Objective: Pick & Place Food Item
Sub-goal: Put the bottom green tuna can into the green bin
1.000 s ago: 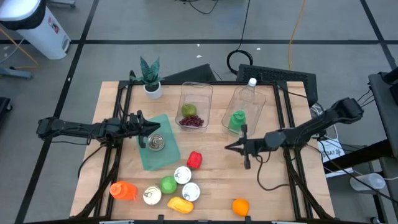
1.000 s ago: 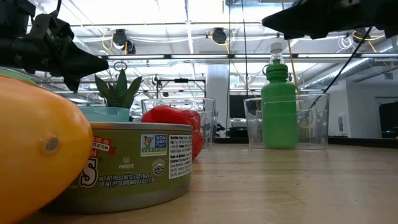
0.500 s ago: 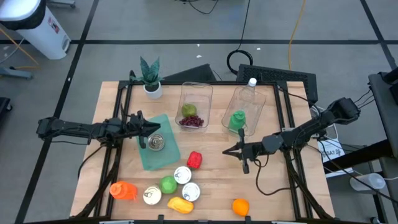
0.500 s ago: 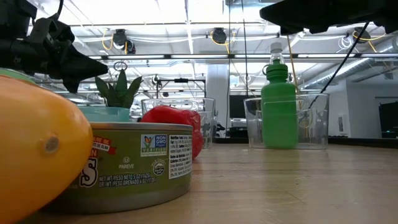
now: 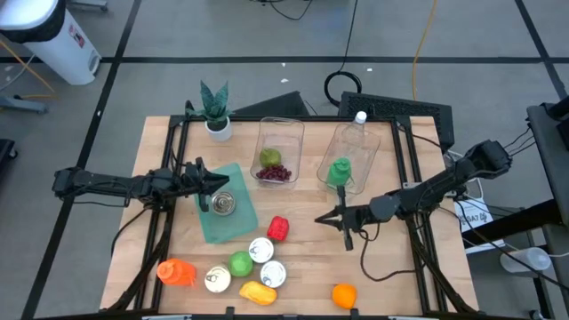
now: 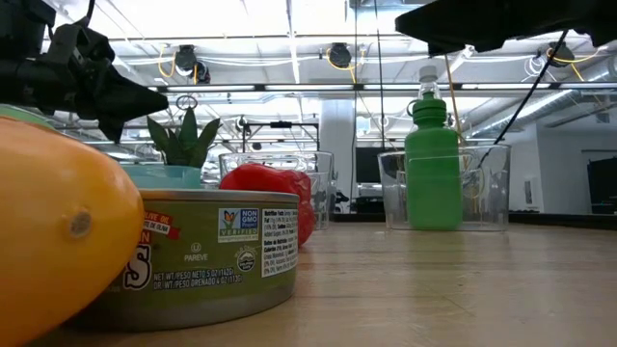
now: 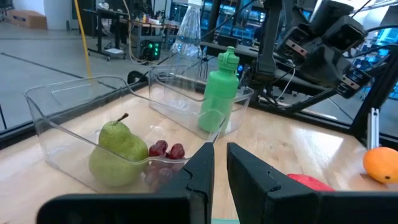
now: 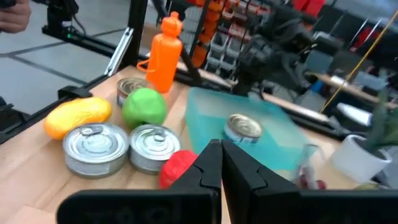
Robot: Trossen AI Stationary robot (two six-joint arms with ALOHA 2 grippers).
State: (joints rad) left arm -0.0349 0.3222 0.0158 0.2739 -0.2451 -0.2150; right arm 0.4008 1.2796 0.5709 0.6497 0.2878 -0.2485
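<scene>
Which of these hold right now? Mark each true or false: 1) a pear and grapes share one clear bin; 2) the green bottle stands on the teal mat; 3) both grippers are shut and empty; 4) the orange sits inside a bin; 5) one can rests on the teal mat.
1. True: the pear and grapes lie together in the clear bin.
2. False: the green bottle is in the other clear bin; the teal mat is elsewhere.
3. True: the left gripper and right gripper are both shut, holding nothing.
4. False: the orange sits on the bare table, near its front edge.
5. True: a can rests on the mat.
</scene>
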